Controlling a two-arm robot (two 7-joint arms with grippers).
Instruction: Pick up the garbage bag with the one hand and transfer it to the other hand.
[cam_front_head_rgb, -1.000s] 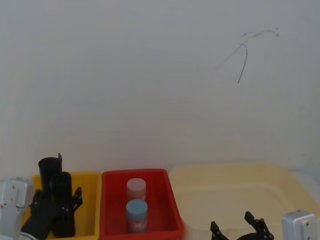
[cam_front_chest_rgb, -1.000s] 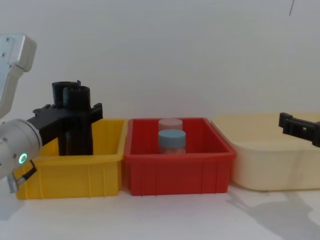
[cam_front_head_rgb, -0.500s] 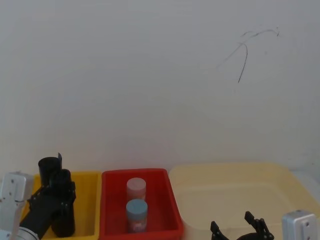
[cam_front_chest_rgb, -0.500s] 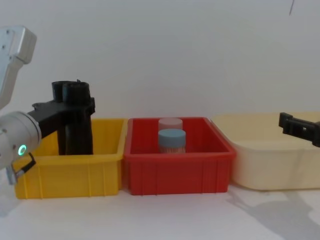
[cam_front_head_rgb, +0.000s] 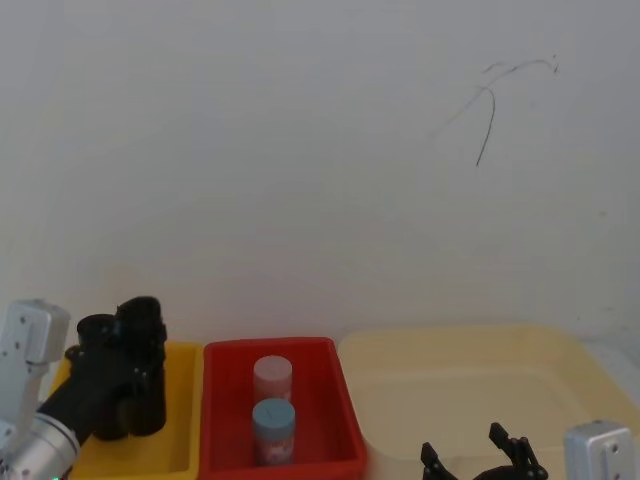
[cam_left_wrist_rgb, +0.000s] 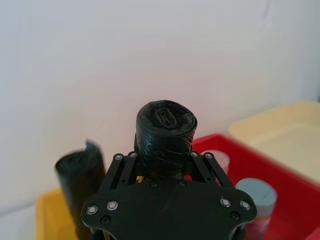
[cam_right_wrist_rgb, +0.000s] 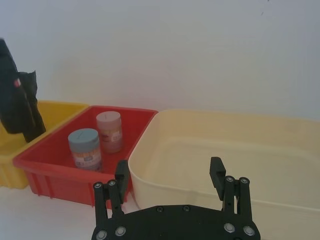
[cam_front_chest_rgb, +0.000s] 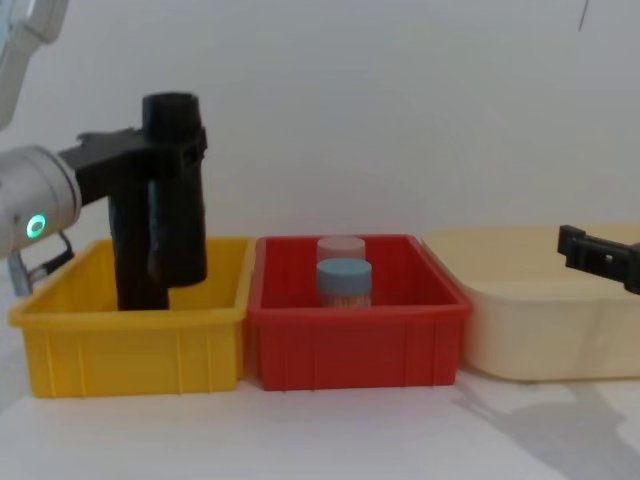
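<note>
The garbage bag (cam_front_head_rgb: 147, 400) stood higher in the head view than a second before, raised from the yellow bin (cam_front_head_rgb: 180, 420) by the left gripper (cam_front_head_rgb: 125, 375). From the left wrist, the fingers (cam_left_wrist_rgb: 125, 164) were clenched on the roll, and its twin (cam_left_wrist_rgb: 80, 175) was left behind. From the right wrist, the right gripper (cam_right_wrist_rgb: 169, 172) hung spread over the cream tub (cam_right_wrist_rgb: 250, 150). The chest view showed the bag low over the bin, well apart from that gripper. The pick-up looked done and the handover remained.
</note>
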